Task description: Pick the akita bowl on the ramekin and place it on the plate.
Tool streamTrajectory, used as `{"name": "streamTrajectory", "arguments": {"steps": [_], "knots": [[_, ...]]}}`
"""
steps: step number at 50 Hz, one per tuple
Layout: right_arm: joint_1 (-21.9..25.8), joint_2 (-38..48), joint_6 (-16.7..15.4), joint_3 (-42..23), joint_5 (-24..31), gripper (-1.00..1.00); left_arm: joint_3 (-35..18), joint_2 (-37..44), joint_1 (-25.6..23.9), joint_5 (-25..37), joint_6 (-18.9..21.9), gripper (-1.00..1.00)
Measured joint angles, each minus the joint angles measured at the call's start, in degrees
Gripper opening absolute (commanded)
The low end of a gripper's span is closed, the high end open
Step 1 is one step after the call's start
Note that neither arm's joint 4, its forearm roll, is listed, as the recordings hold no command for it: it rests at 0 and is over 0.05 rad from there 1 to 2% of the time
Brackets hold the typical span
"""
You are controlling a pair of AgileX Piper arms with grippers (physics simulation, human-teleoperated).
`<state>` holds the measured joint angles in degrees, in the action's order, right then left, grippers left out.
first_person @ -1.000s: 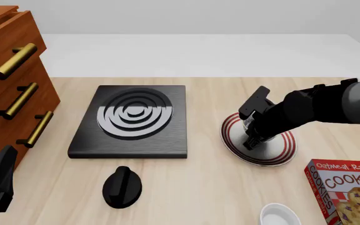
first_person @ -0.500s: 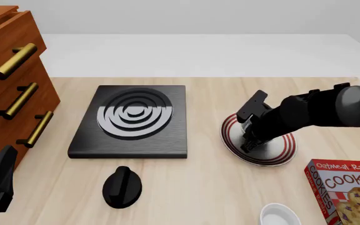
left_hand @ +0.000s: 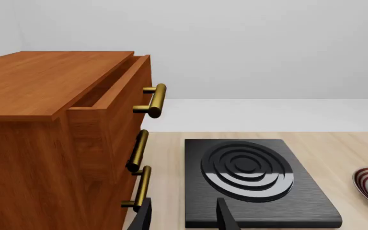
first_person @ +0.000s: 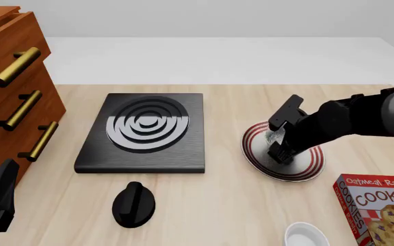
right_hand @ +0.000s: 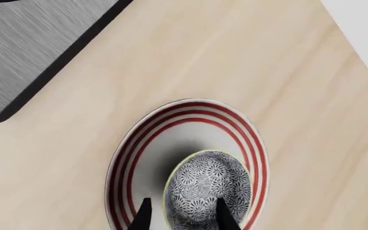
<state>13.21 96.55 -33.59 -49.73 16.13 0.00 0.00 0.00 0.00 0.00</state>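
Observation:
The speckled akita bowl (right_hand: 204,184) stands upright on the red-ringed plate (right_hand: 190,108), off-centre toward one rim. My right gripper (right_hand: 184,218) hovers just above it, open; one finger is over the bowl's inside, the other outside its rim. In the front view the right arm covers most of the bowl (first_person: 276,137), and the right gripper (first_person: 280,152) points down over the plate (first_person: 308,166). The white ramekin (first_person: 305,236) sits bare near the front edge. My left gripper (first_person: 4,177) rests at the front left, open with nothing between its fingers (left_hand: 225,215).
A black stove slab (first_person: 142,130) with grey rings lies left of the plate, with a black knob (first_person: 134,204) in front of it. A wooden drawer cabinet (first_person: 12,102) with brass handles fills the far left. A cookie box (first_person: 378,207) stands at the front right, beside the ramekin.
The right gripper has shifted a little to the right, still over the bowl on the plate. The left arm has not moved.

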Motion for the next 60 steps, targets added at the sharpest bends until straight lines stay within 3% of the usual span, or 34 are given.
{"name": "streamTrajectory", "arguments": {"steps": [23, 32, 48, 60], "knots": [[0.63, -7.78, 1.59, 0.36, 4.38, 1.00, 0.00, 0.00, 0.00, 0.00, 0.00, 1.00], [2.79, -11.10, 6.41, 0.96, 3.51, 1.00, 0.00, 0.00, 0.00, 0.00, 0.00, 1.00], [3.80, -17.53, 12.14, 4.41, -1.87, 1.00, 0.00, 0.00, 0.00, 0.00, 0.00, 1.00], [4.23, -21.03, 19.66, 6.93, -6.37, 1.00, 0.00, 0.00, 0.00, 0.00, 0.00, 1.00]]}}
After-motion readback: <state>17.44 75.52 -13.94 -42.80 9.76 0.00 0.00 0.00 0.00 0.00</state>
